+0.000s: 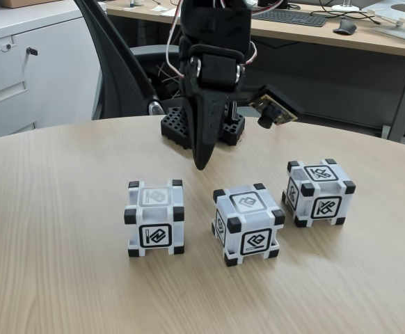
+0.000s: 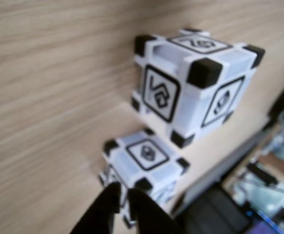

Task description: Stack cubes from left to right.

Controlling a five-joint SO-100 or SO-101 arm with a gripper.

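Note:
Three white-grey cubes with black corners stand apart in a row on the wooden table in the fixed view: a left cube [image 1: 155, 218], a middle cube [image 1: 248, 223] and a right cube [image 1: 319, 191]. My black gripper [image 1: 201, 164] hangs tip-down above the table, behind the gap between the left and middle cubes, touching none. Its fingers are together with nothing between them. In the wrist view the gripper [image 2: 122, 192] enters from the bottom edge, just over a small-looking cube [image 2: 144, 163]. A larger-looking cube [image 2: 195, 80] sits beyond it.
The arm's black base [image 1: 178, 125] stands at the table's far edge. Behind it are an office chair [image 1: 119, 69], a white cabinet [image 1: 21, 62] and a desk with a keyboard [image 1: 289, 17]. Bare wooden table [image 1: 56, 229] spreads left of and in front of the cubes.

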